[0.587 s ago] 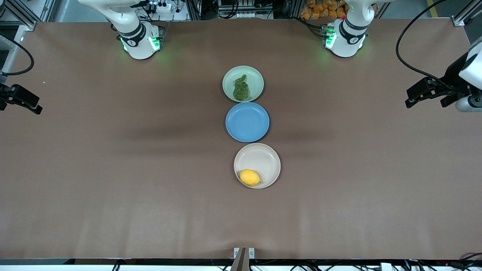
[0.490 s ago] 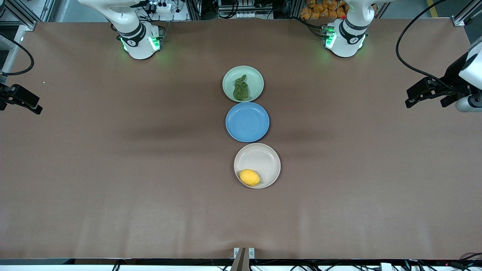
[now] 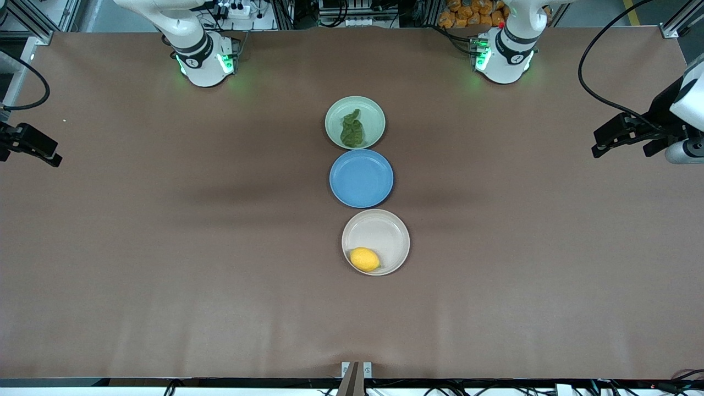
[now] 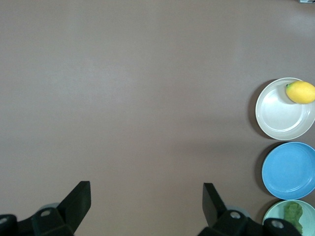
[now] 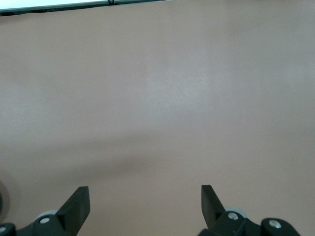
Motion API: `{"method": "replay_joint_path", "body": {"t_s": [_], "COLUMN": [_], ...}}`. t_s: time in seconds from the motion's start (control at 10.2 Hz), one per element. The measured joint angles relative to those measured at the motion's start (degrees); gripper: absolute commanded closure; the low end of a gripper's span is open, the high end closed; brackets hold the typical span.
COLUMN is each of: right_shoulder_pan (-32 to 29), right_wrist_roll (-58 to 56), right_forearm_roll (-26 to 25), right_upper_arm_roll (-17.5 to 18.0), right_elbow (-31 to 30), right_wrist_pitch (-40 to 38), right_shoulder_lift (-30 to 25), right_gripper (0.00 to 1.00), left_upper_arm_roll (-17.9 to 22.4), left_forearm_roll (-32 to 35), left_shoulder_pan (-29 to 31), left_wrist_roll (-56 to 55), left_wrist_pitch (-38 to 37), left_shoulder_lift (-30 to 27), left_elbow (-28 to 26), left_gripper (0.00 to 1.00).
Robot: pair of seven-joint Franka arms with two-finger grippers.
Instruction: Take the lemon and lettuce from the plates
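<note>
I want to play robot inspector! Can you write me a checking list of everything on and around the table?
Surface: brown table, bare matte covering.
Job's things: small yellow oval lemon in round beige-white plate; dark green wrinkly lettuce in round pale green plate.
Clutter: round blue plate between those two, nothing in it.
Grippers: left gripper open, over the left arm's end of the table; right gripper open, over the right arm's end; both wait.
Cables: black cable looping near the left arm.
Surroundings: metal frames, shelves with orange packets.

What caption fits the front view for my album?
Lettuce on green plate, lemon on beige plate, blue plate between; both claws wait open.
</note>
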Motion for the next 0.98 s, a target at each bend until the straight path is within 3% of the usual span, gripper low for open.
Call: {"method": "replay_joint_path", "body": {"t_s": [0.49, 0.98], "right_shoulder_pan": [0.02, 0.87], "right_wrist_roll": [0.00, 0.00], "right_forearm_roll": [0.04, 0.38], "right_upper_arm_roll": [0.00, 0.01], "right_elbow": [-0.20, -0.80], "right_wrist_pitch": [-0.13, -0.21], "right_shoulder_lift": [0.04, 0.75], "right_gripper": [0.00, 0.00], "left_upper_arm_roll": [-1.13, -1.66], "left_forearm_roll": [-0.01, -0.42], "left_shoulder_pan": [-3.00, -14.28], "left_wrist_roll": [-1.65, -17.87], "left_wrist_pitch": [2.31, 20.35], "left_shoulder_lift": [3.46, 14.03], "left_elbow": [-0.44, -0.75], "left_gripper": [0.00, 0.00]}}
